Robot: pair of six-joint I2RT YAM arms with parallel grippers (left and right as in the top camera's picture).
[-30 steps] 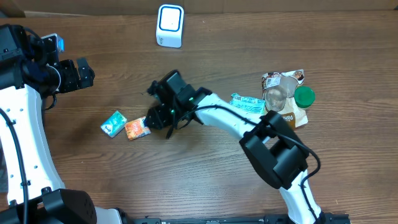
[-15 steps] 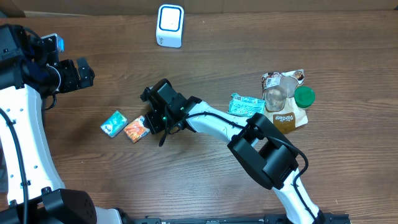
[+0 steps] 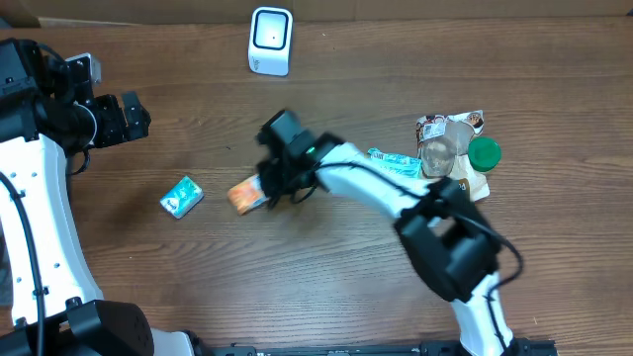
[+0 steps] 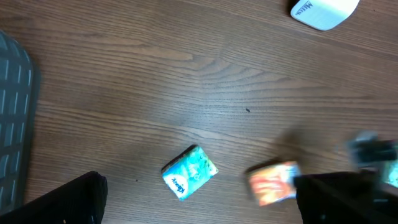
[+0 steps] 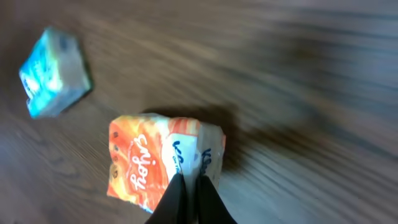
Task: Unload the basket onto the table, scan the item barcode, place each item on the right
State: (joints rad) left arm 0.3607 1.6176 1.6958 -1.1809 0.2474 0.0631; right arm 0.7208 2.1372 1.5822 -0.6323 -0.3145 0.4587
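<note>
Wooden tabletop [image 3: 326, 297]: right gripper [image 5: 188, 190] fingers [image 5: 174, 204] are clamping the orange tissue packet [image 5: 155, 168], scan at white scanner [image 3: 270, 40] pending; left gripper [image 3: 136, 117] is gaping.

Packets lying mid-table, scanner standing behind.
The held packet [image 3: 245, 196] is sitting in the right gripper [image 3: 267, 188], the loose packet [image 3: 181, 197] is lying apart to its left, the scanner [image 3: 270, 41] is standing behind both, and a heap of goods [image 3: 453, 158] is lying well to the right.
</note>
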